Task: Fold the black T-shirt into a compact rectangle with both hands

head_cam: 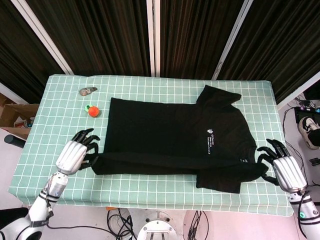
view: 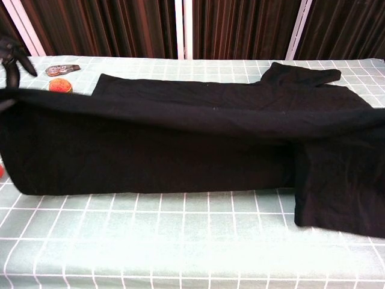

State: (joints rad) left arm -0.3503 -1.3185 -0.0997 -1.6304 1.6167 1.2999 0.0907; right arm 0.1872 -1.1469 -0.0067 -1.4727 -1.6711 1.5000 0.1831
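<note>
The black T-shirt (head_cam: 165,132) lies across the green checked table, its collar toward the right. Its near long edge is raised off the cloth and stretched between my two hands. My left hand (head_cam: 75,154) grips the hem corner at the left end. My right hand (head_cam: 284,170) grips the shoulder and sleeve end at the right. In the chest view the lifted T-shirt (view: 180,144) hangs like a curtain, with the near sleeve drooping at the right. The left hand (view: 9,51) shows only as dark fingertips at the top left; the right hand is out of that frame.
An orange ball (head_cam: 93,111) and a small grey object (head_cam: 88,91) sit on the tablecloth (head_cam: 50,100) left of the shirt. The chest view also shows the ball (view: 59,85) and the grey object (view: 63,69). Dark curtains hang behind the table.
</note>
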